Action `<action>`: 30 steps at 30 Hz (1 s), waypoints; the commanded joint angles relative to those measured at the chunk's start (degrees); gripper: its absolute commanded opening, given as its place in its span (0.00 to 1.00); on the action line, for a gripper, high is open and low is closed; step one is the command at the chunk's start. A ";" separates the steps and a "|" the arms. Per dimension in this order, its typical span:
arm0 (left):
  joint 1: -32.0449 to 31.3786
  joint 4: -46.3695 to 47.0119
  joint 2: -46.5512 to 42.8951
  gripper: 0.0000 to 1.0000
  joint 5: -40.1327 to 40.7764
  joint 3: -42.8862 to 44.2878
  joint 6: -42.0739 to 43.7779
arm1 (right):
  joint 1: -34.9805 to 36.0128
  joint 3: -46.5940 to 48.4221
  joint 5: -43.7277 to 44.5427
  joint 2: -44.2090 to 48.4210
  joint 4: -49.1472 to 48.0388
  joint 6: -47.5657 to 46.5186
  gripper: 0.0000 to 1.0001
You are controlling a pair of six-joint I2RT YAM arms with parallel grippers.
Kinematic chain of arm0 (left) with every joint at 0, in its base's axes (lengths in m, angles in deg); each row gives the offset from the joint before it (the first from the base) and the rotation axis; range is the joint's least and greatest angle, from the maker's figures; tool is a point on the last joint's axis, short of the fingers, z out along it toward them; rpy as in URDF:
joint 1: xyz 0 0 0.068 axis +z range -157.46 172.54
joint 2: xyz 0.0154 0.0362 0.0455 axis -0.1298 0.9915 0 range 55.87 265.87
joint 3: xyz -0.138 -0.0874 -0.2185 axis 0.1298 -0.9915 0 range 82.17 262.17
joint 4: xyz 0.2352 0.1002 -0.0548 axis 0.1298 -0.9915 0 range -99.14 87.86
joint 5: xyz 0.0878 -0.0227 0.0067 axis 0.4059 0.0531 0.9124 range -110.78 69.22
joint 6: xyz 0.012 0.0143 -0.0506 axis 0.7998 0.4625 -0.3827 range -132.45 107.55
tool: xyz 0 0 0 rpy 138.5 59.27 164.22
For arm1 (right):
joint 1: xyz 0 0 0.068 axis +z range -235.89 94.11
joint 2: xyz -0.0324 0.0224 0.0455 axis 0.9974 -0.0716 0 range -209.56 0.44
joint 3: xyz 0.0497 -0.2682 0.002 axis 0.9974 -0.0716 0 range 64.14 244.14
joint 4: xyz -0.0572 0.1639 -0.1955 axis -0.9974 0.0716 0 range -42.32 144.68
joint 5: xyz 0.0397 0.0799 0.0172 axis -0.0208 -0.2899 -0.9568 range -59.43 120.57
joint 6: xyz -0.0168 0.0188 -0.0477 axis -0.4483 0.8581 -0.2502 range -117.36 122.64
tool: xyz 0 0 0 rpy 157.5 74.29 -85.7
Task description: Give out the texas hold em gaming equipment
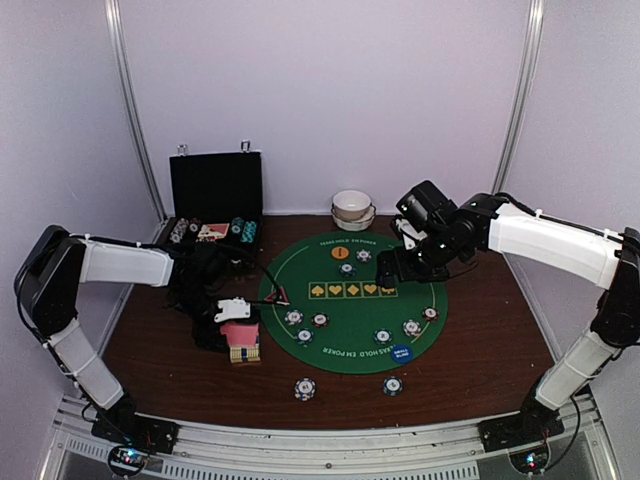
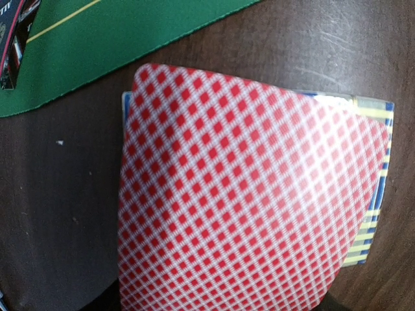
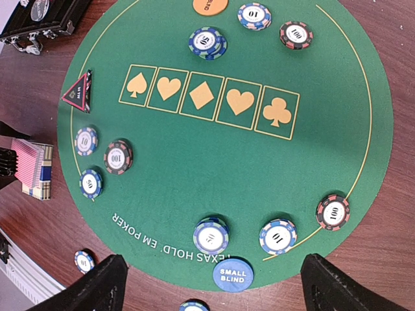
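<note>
While left fingers point(image 1: 233, 316) pinch a bowed pink-checked playing card point(image 2: 246, 207) above a blue-and-yellow striped pack point(image 2: 376, 168), right fingers point(image 1: 393, 268) hang wide — over the round green poker mat point(image 1: 355, 322).

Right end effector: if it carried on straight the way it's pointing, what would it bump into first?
Probably the green mat, near the blue-white chip and Small Blind button; nothing else shows ahead of the right end effector. Depth is unclear.
</note>
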 commanded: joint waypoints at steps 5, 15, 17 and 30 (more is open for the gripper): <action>0.14 2.38 0.39 0.59 1.14 -3.81 1.40 | 0.56 0.66 0.25 0.89 -0.10 -0.26 0.96; -0.03 3.88 0.19 0.33 1.40 -4.66 2.26 | 0.61 0.86 -0.21 0.48 -0.13 -0.14 0.94; -0.11 4.19 0.17 0.21 1.42 -4.83 2.28 | 0.57 0.76 -0.38 0.44 -0.24 -0.08 0.94; -0.12 4.14 -1.71 0.00 1.17 -4.67 1.45 | 0.56 0.23 -1.62 0.13 -1.39 0.53 0.93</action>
